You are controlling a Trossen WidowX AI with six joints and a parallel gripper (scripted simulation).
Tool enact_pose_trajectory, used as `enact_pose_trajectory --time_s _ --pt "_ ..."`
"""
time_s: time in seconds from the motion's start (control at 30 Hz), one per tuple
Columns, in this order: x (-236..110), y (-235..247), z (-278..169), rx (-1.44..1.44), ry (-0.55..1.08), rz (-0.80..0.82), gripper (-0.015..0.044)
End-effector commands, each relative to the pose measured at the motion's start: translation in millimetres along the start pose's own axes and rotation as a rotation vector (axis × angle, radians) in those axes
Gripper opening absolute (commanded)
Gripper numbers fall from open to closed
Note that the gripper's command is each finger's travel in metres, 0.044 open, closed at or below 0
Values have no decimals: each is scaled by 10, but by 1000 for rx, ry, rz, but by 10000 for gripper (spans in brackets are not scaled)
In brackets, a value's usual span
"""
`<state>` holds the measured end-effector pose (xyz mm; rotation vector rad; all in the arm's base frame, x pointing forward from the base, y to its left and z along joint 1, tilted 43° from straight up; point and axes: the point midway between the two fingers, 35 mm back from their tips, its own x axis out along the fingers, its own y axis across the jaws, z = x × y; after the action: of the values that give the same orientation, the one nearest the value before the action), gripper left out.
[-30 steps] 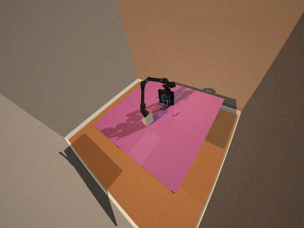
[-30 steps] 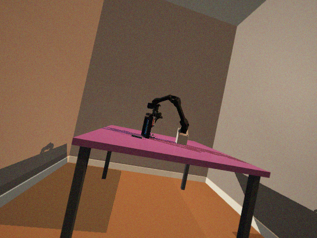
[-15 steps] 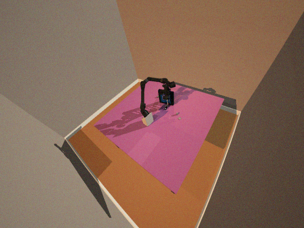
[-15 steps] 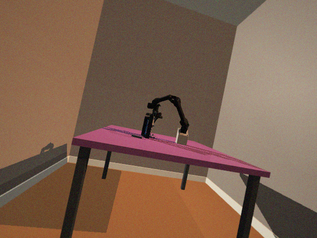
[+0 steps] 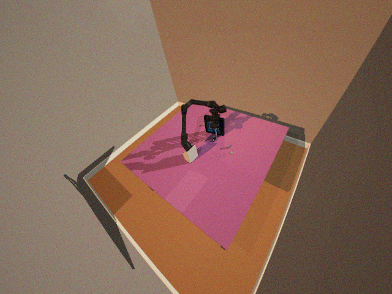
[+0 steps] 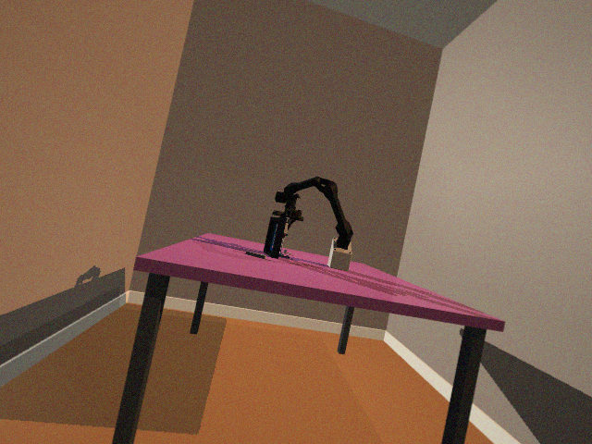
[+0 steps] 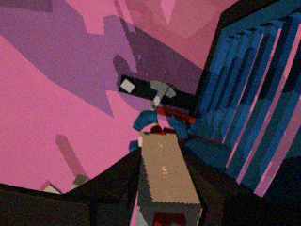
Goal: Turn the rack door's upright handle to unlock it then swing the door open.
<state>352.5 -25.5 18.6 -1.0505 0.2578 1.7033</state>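
Observation:
The rack (image 5: 207, 129) (image 6: 270, 236) stands upright on the pink table (image 5: 215, 196) (image 6: 229, 269), a dark frame around blue slats. In the wrist view its slats (image 7: 226, 89) fill the right side. The upright handle (image 7: 165, 162) is a tan bar with red at its ends, beside the slats. My gripper (image 7: 160, 157) is shut on the handle, one dark finger on each side. It reaches down from above in the top and exterior views. The handle's turn and the door's exact angle are too small to read in the top and exterior views. The handle's far end in the wrist view is partly hidden by blue brackets.
The arm's pale base block (image 5: 192, 154) (image 6: 339, 255) stands on the table. A dark flat bar (image 7: 141, 89) (image 6: 255, 254) with a light square lies beside the rack. A small grey piece (image 5: 231, 152) lies farther out. The arm arches above the table.

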Motion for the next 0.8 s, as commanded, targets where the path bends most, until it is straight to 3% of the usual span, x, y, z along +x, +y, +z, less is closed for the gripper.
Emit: enact_pose_trajectory --time_s 0.0,0.77 --pt "-1 15 11 49 -1 0 9" --pt "1 240 196 556 -1 1 9"
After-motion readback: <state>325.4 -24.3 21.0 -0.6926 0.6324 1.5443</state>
